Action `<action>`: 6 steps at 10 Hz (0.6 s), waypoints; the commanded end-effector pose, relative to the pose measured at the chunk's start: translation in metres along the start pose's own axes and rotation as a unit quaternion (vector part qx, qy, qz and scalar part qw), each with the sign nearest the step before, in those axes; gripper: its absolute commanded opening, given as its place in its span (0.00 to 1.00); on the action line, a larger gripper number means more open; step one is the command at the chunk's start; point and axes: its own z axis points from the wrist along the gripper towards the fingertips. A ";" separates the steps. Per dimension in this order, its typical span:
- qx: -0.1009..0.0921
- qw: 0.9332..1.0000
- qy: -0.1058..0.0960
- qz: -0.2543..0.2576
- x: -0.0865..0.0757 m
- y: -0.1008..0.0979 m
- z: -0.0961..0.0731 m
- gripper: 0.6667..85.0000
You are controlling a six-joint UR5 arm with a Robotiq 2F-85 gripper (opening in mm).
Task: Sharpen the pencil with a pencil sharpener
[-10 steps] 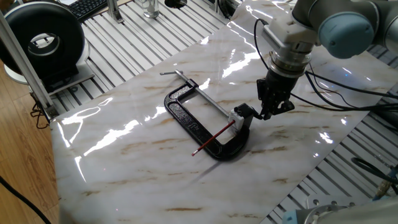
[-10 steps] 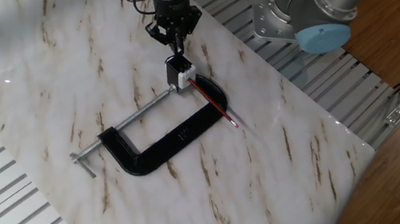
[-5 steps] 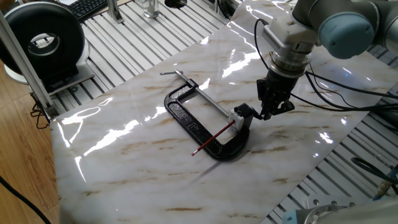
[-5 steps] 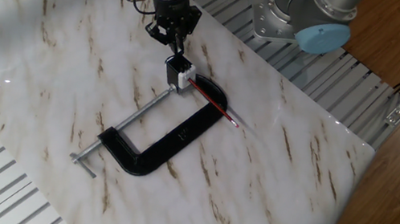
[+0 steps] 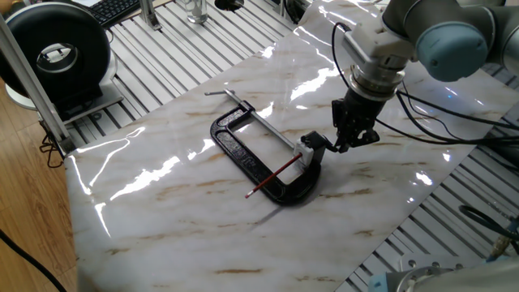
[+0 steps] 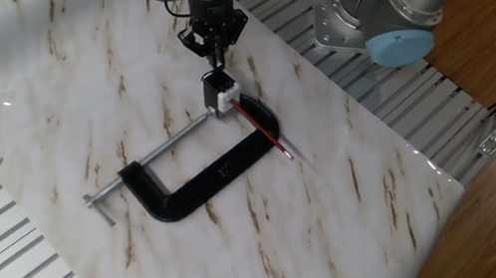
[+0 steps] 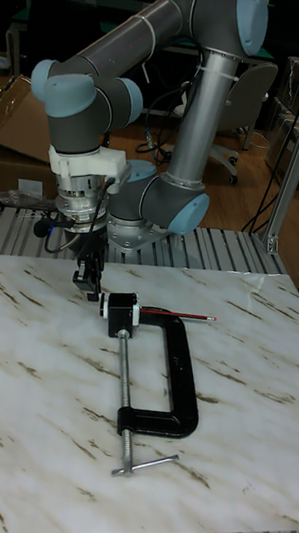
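- Tabletop point(image 7: 47, 429): marble-patterned sheet, glossy, with glare patches in the fixed views.
- Black clamp point(image 7: 178, 374) lies flat, nearest the tall camera. Its T-handle points toward that camera; its silver threaded rod point(image 7: 123, 375) runs back to the pad end.
- Pencil sharpener point(image 6: 224, 100): small black box with white ends held at the far end of the clamp, between screw pad and frame, so it appears fixed in place.
- Pencil point(image 5: 274, 176): red, thin, lying across the curved end of the clamp frame. One end is at or in the sharpener, the other juts out over the tabletop. How deep it is seated cannot be told.
- Gripper point(image 6: 211, 47): hangs just behind the sharpener end of the clamp, pointing down and very near the sharpener's black body. The fingers point(image 5: 344, 139) look close together with nothing between them; contact with the clamp cannot be told.
- Judgement, step in hand: at the sharpener's crank, to turn it.
- To do it well: keep the fingers closed and turn the sharpener's crank gently, with the pencil staying on the sharpener's axis. A sideways load could snap the tip or skid the clamp.
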 end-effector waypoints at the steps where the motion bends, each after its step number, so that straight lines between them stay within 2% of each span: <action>1: 0.020 1.000 -0.004 0.009 -0.002 -0.011 -0.002 0.00; 3: 0.015 1.000 0.001 0.010 0.001 -0.008 -0.002 0.00; 6: 0.012 1.000 0.003 0.019 -0.008 0.000 -0.011 0.00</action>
